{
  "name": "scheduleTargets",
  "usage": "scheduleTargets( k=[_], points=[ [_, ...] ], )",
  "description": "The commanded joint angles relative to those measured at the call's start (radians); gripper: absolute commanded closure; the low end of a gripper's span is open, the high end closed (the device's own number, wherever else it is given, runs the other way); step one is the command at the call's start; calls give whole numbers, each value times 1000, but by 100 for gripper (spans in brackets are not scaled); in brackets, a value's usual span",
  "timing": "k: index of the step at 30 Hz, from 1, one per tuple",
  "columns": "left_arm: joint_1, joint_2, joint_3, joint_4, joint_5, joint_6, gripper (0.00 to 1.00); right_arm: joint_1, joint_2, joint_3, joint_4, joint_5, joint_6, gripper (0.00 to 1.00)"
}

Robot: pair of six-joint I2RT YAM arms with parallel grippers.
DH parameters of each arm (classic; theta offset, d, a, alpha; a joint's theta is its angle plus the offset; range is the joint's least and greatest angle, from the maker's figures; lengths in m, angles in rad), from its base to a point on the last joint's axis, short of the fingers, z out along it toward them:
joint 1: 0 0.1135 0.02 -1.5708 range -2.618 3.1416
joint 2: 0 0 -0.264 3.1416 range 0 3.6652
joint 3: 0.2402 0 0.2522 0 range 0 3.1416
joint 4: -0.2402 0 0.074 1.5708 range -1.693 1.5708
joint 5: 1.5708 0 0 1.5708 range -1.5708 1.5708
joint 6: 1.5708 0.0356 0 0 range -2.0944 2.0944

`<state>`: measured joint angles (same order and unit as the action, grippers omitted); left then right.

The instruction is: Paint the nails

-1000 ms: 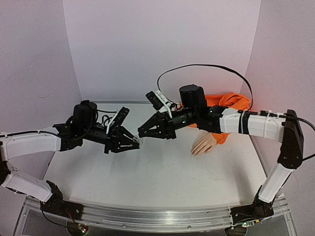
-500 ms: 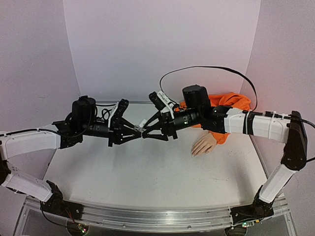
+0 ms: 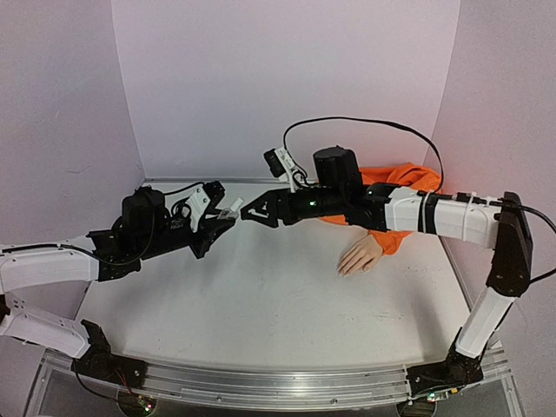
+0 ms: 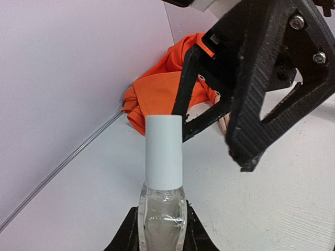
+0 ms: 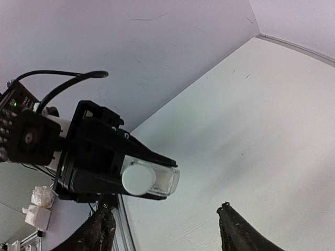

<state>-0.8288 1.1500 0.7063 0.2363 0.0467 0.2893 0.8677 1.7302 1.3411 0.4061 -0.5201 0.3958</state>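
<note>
My left gripper [image 3: 224,219] is shut on a small clear bottle [image 4: 162,209] with a white cap [image 4: 164,151], held off the table. My right gripper [image 3: 252,214] is open. Its fingertips [image 4: 246,157] hover just beyond the cap, apart from it. In the right wrist view the cap [image 5: 138,179] faces me, slightly above the gap of my open right gripper [image 5: 165,212]. The pale mannequin hand [image 3: 360,257] lies flat at the right, under my right arm, with an orange sleeve [image 3: 401,181]. Its nails at the fingertips [image 3: 344,270] are too small to make out.
White walls close the back and both sides. The orange sleeve [image 4: 157,94] bunches against the back right corner. A black cable [image 3: 365,122] loops above my right arm. A metal rail [image 3: 261,382] runs along the near edge.
My right gripper has gone from shut to open. Both grippers have risen. My left gripper has drawn back to the left with the bottle, leaving a small gap between the two.
</note>
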Motion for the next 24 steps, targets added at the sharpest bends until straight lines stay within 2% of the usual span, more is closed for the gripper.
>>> scheduleTargets(
  k=[1, 6, 8, 18, 24],
  points=[
    [-13, -6, 12, 57, -84, 29, 100, 18, 59, 101, 115, 7, 123, 38],
    [-15, -11, 1, 57, -68, 25, 100, 18, 103, 136, 125, -47, 154, 54],
    [-15, -18, -6, 57, -68, 29, 100, 18, 103, 135, 125, -46, 153, 58],
    [-15, -12, -10, 57, -50, 29, 100, 19, 103, 139, 135, -49, 146, 65],
    [-15, -12, -9, 57, -50, 26, 100, 19, 109, 136, 138, -66, 140, 87]
  ],
)
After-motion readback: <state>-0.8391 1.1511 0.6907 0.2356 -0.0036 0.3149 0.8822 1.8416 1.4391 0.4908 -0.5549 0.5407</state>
